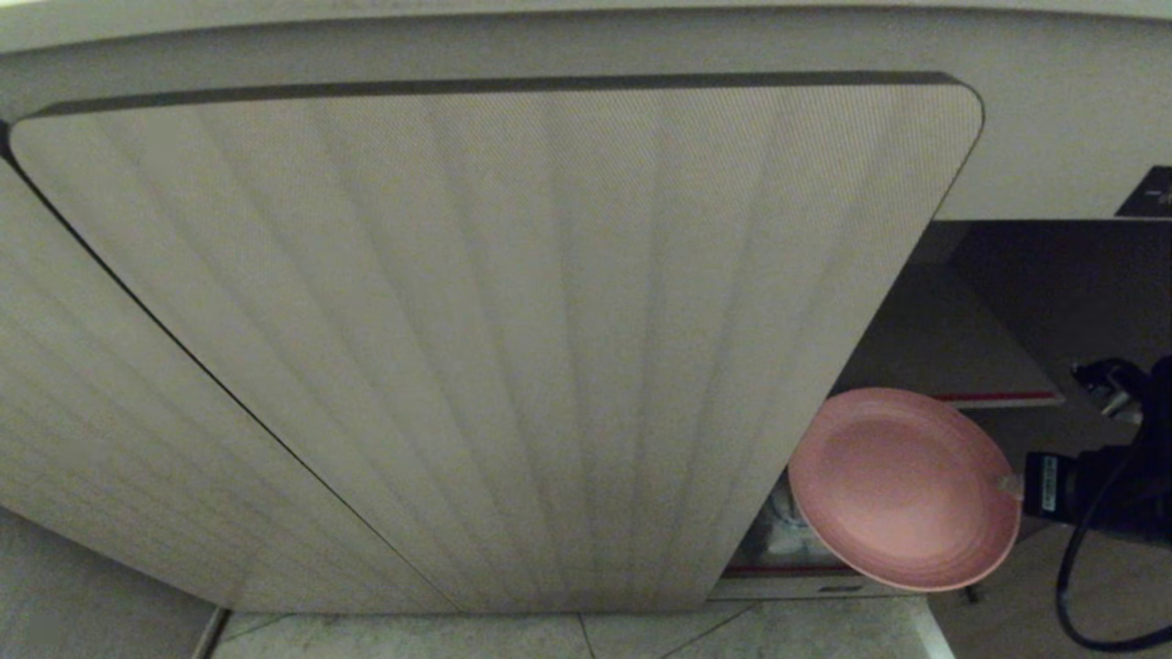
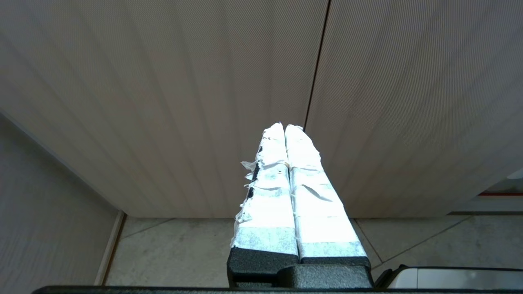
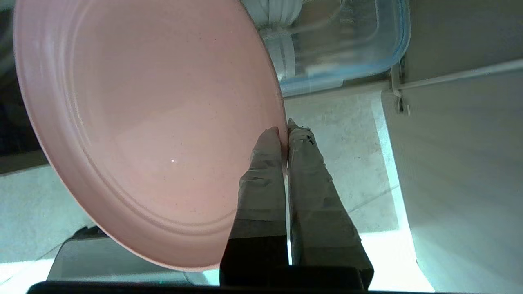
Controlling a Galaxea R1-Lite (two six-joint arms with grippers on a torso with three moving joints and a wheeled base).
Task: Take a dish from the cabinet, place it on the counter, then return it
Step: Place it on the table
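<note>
The pink dish (image 1: 902,485) hangs tilted in the open right side of the cabinet (image 1: 494,348), in front of its red-edged shelf (image 1: 993,396). My right gripper (image 1: 1010,484) comes in from the right and is shut on the dish's right rim. In the right wrist view the dish (image 3: 143,122) fills much of the left half of the frame and the right gripper (image 3: 284,130) pinches its edge between the taped fingers (image 3: 310,175). My left gripper (image 2: 284,126) is shut on nothing, parked low in front of the closed fluted doors (image 2: 204,102). The counter is a pale strip (image 1: 586,14) above the doors.
A clear container with a blue rim (image 3: 347,49) and white ware (image 3: 278,12) sit inside the cabinet behind the dish. Tiled floor (image 1: 586,636) runs below the doors. A black cable (image 1: 1090,586) loops under my right arm. The fluted door (image 1: 494,348) stands just left of the dish.
</note>
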